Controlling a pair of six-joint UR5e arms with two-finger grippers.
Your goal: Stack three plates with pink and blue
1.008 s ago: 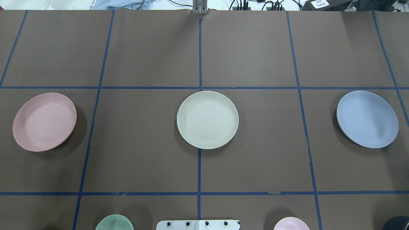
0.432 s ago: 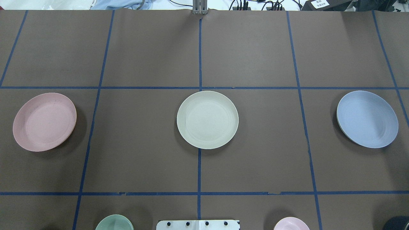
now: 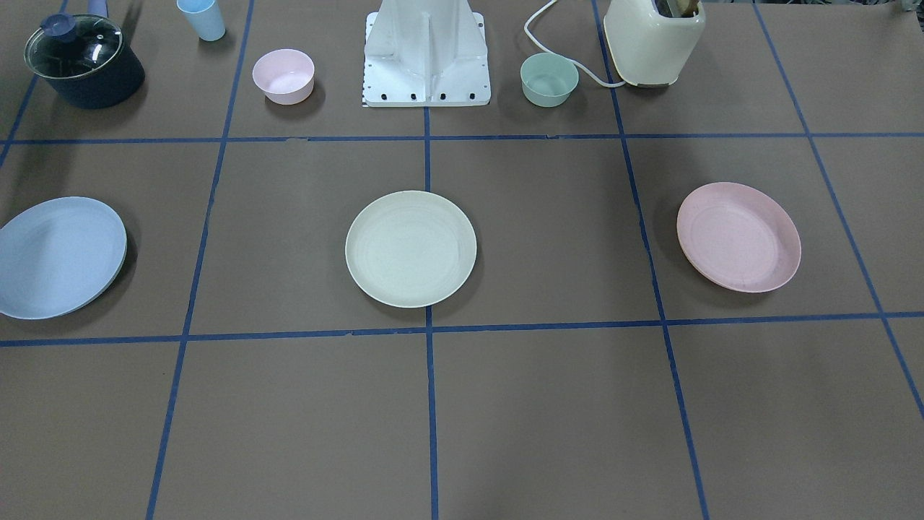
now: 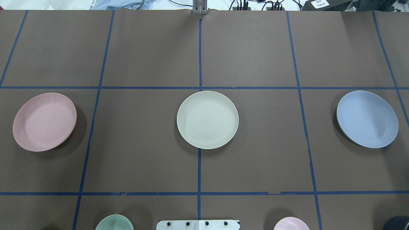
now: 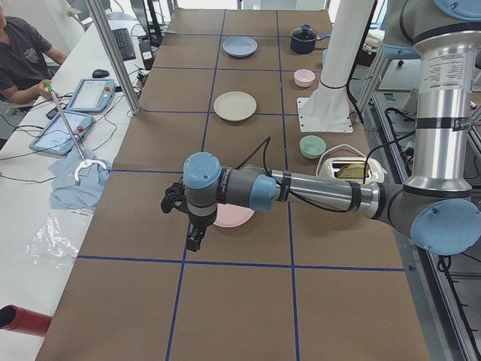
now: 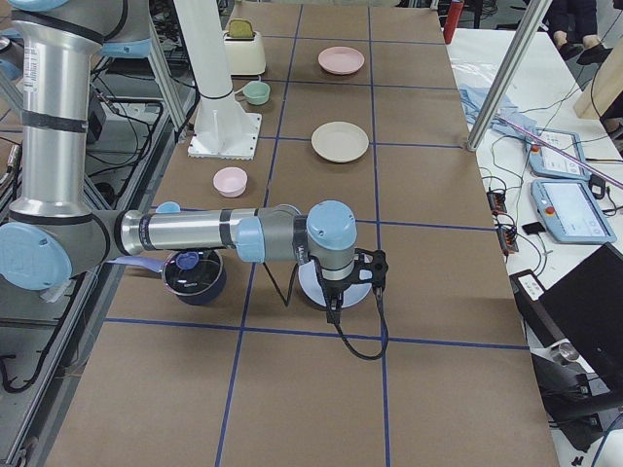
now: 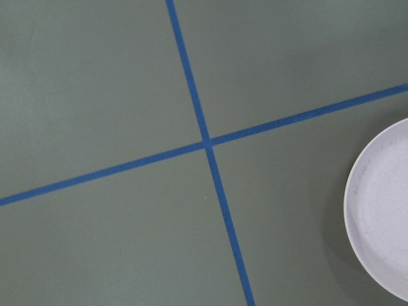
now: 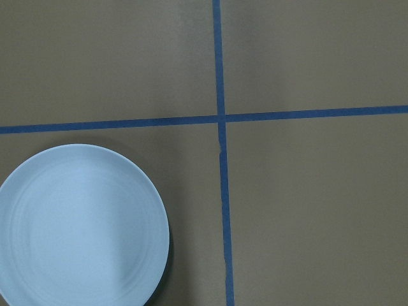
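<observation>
The three plates lie apart in one row on the brown table. The cream plate [image 4: 207,119] is in the middle, the pink plate [image 4: 44,121] at the left and the blue plate [image 4: 367,118] at the right. My left gripper [image 5: 194,239] hangs above the table just beyond the pink plate [image 5: 234,218], whose edge shows in the left wrist view [image 7: 382,210]. My right gripper [image 6: 331,311] hangs above the table beside the blue plate [image 8: 80,226]. Both grippers show only in the side views, and they are open.
Along the robot's side stand a lidded dark pot [image 3: 83,61], a light blue cup [image 3: 202,18], a small pink bowl [image 3: 283,75], the white robot base [image 3: 426,58], a small green bowl [image 3: 549,79] and a cream toaster [image 3: 653,40]. Blue tape lines grid the table.
</observation>
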